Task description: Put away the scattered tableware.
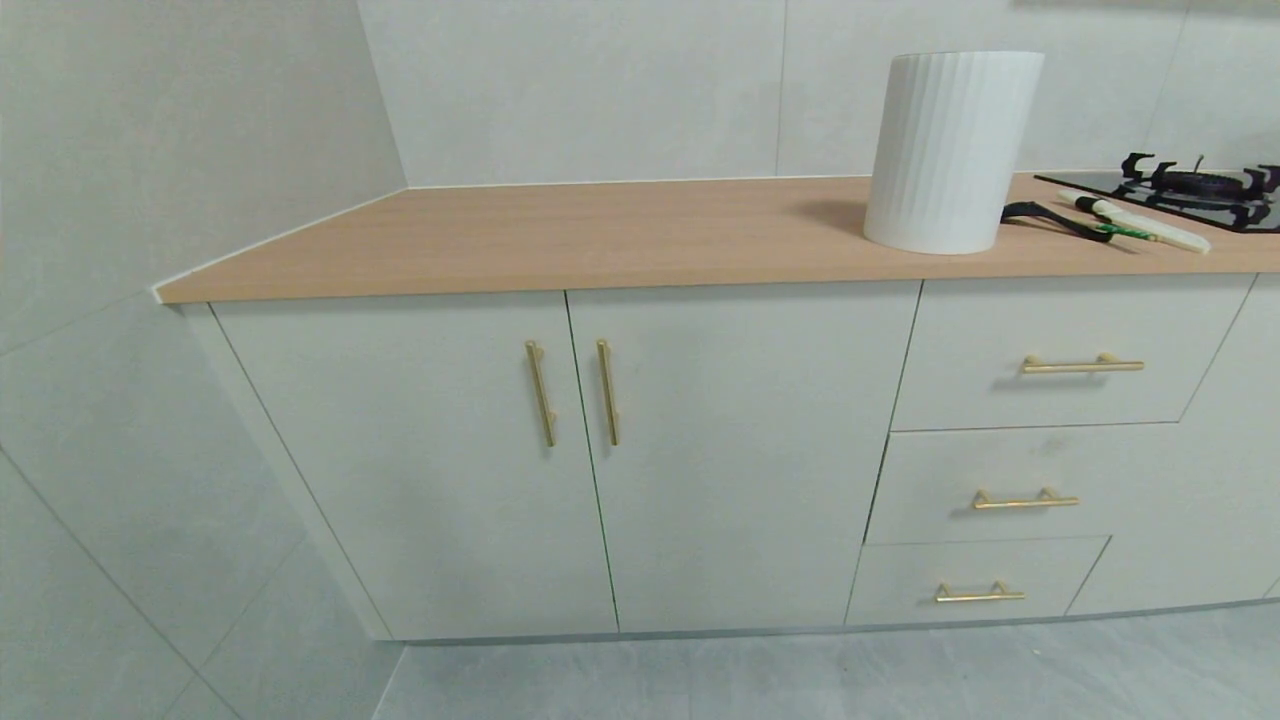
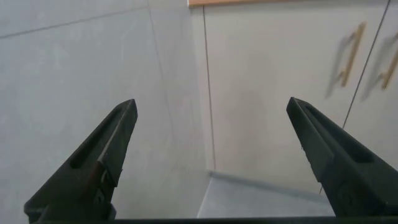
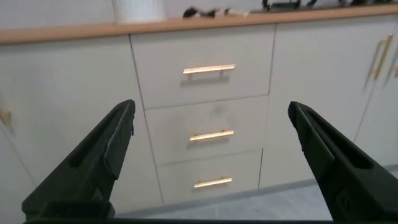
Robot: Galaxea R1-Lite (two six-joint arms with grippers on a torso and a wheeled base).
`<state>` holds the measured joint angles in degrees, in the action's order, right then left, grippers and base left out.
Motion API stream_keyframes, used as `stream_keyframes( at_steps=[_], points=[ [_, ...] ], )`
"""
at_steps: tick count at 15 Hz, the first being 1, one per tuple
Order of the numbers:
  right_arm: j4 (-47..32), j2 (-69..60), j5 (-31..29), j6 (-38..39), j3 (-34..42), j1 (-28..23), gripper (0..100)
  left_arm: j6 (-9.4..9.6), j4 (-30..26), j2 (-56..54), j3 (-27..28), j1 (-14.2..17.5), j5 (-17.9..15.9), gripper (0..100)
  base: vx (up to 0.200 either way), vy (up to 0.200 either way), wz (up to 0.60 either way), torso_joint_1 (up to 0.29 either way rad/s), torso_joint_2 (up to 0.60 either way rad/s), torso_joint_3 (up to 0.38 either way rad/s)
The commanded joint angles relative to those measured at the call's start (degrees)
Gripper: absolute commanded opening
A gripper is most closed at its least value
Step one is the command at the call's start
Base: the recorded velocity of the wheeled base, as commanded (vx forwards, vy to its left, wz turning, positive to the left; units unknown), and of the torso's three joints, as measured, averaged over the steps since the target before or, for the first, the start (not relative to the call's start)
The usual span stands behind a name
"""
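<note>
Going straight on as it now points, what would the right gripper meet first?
Probably the middle drawer, near its gold handle; nothing shows between it and the right gripper.

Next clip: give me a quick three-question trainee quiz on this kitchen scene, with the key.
1. True or false: the left gripper is shut on something.
2. How many drawers with gold handles are there?
3. Where do the utensils lie? A) on the floor B) on the countertop, between the white ribbed container and the stove C) inside an open drawer
Key: 1 false, it is open and empty; 2 three; 3 B.
</note>
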<state>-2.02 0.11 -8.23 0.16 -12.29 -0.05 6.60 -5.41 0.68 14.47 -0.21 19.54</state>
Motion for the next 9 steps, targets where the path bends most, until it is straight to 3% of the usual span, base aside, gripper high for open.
stream_keyframes(
  at_steps=[1,2,4,7,9],
  points=[
    [1.3,-0.1,1.1,-0.2,7.2,0.0,100,-0.35,10.4,-0.7,-10.3,0.2,-2.7,100,0.0,0.0,0.0,0.0,0.0,0.0],
    [3.3,-0.1,1.7,-0.4,9.7,0.0,100,-0.27,17.3,-0.7,-14.5,0.2,-4.8,100,0.0,0.0,0.0,0.0,0.0,0.0],
    [5.1,-0.1,4.5,-1.1,12.3,0.0,100,-2.46,14.9,-0.7,-14.5,0.2,-9.3,100,0.0,0.0,0.0,0.0,0.0,0.0],
    [4.1,-0.1,7.3,-0.9,12.3,0.0,100,-2.55,10.5,-0.7,-14.5,0.2,-11.9,100,0.0,0.0,0.0,0.0,0.0,0.0],
    [1.2,-0.1,8.1,-0.9,12.1,0.0,100,-3.87,8.0,-0.7,-14.5,0.2,-15.7,100,0.0,0.0,0.0,0.0,0.0,0.0]
  ],
)
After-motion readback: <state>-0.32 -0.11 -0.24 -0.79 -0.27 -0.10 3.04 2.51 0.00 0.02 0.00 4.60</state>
